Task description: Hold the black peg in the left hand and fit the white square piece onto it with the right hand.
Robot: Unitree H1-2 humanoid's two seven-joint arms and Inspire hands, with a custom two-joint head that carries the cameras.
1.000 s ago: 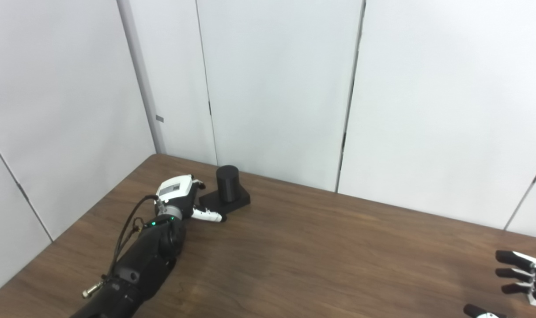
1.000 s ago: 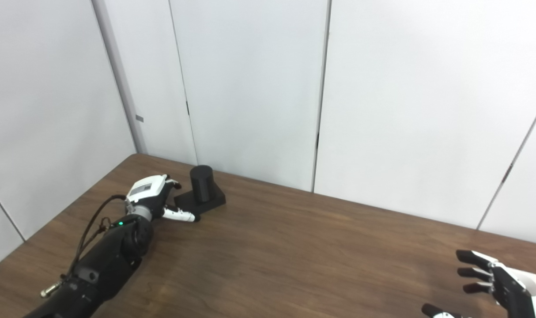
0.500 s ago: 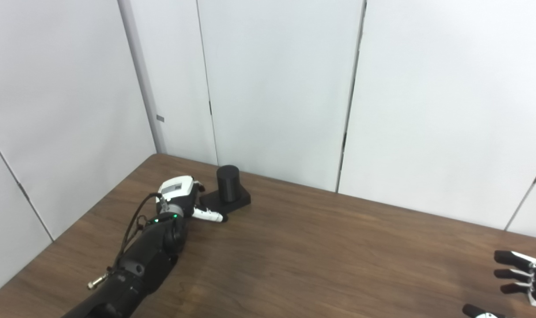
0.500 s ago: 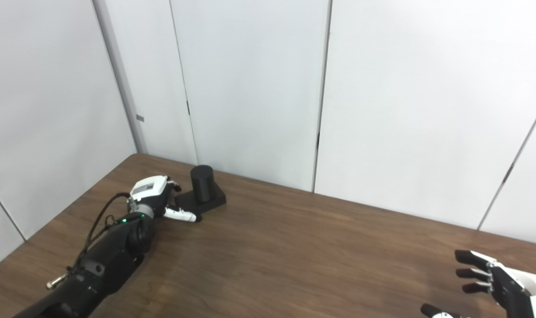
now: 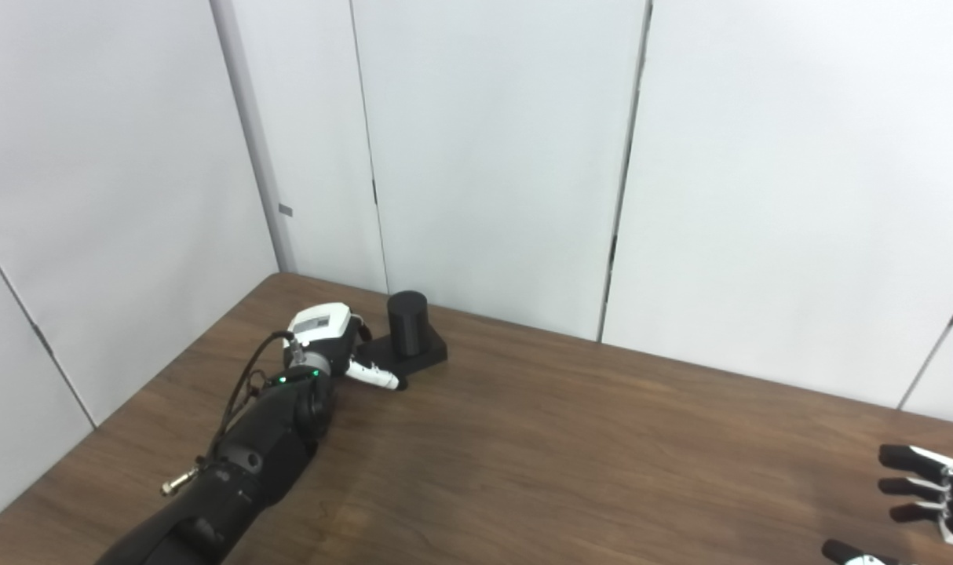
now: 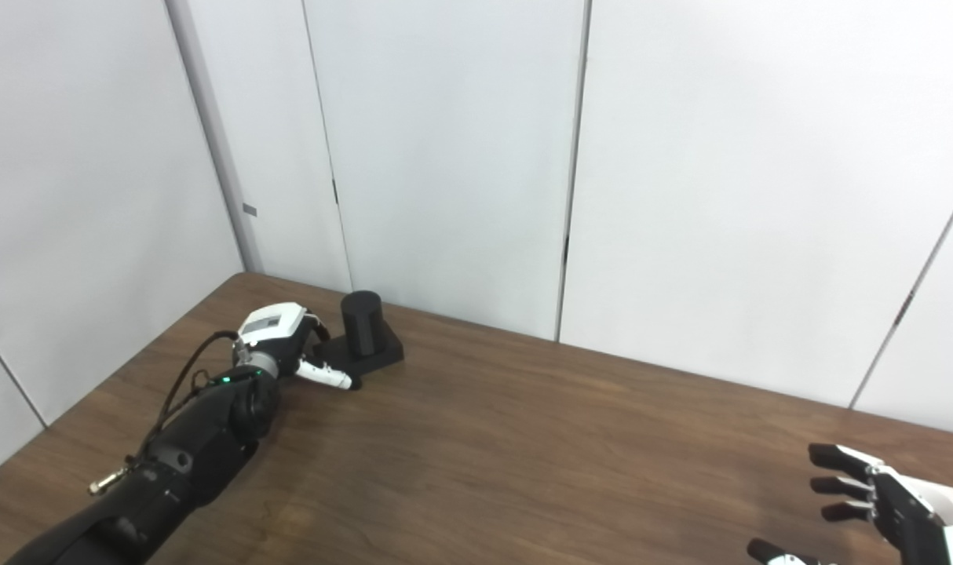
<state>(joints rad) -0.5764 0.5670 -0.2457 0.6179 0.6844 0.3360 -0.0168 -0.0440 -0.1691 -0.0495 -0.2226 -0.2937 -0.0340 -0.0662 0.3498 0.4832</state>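
Left hand point(image 5: 329, 345) sits against the black peg's point(image 5: 408, 315) square base point(image 5: 425, 355) at left-center of the frame, thumb along the base's near side; its grip is hidden, so I cannot tell. Right hand point(image 6: 885, 502), fingers spread and empty, is cut off at lower right. Bare wooden table point(image 5: 602, 455) lies between them.

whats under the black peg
The black peg stands upright on its own flat black base, which lies on the wooden table. The left robot hand covers the base's near-left edge.
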